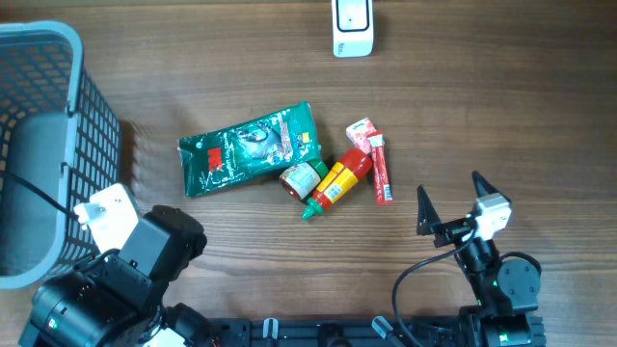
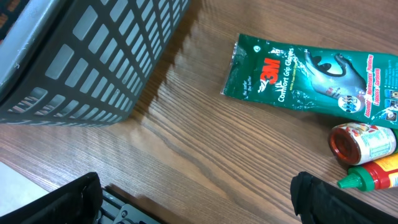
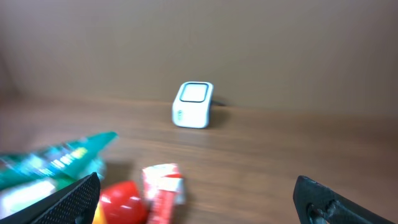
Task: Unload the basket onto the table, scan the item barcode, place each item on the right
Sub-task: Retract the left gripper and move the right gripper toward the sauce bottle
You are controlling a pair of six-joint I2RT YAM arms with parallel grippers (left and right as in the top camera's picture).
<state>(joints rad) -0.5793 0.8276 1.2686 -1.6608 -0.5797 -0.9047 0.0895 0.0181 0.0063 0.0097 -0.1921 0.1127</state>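
A white barcode scanner (image 1: 352, 29) stands at the table's far edge, also seen in the right wrist view (image 3: 193, 104). Mid-table lies a cluster of items: a green 3M gloves packet (image 1: 249, 149), a small green-lidded jar (image 1: 301, 178), a red and yellow sauce bottle (image 1: 339, 179) with a green cap, and a red and white sachet (image 1: 378, 166). My right gripper (image 1: 453, 198) hangs open to the right of the cluster, nothing between its fingers (image 3: 74, 199). My left gripper (image 2: 199, 208) is open over bare wood at the lower left, with the gloves packet (image 2: 311, 71) ahead of it.
A grey mesh basket (image 1: 92, 125) fills the left side, close to my left arm (image 1: 145, 251); its wall (image 2: 93, 56) looms in the left wrist view. A black cable (image 1: 410, 275) loops by the right arm's base.
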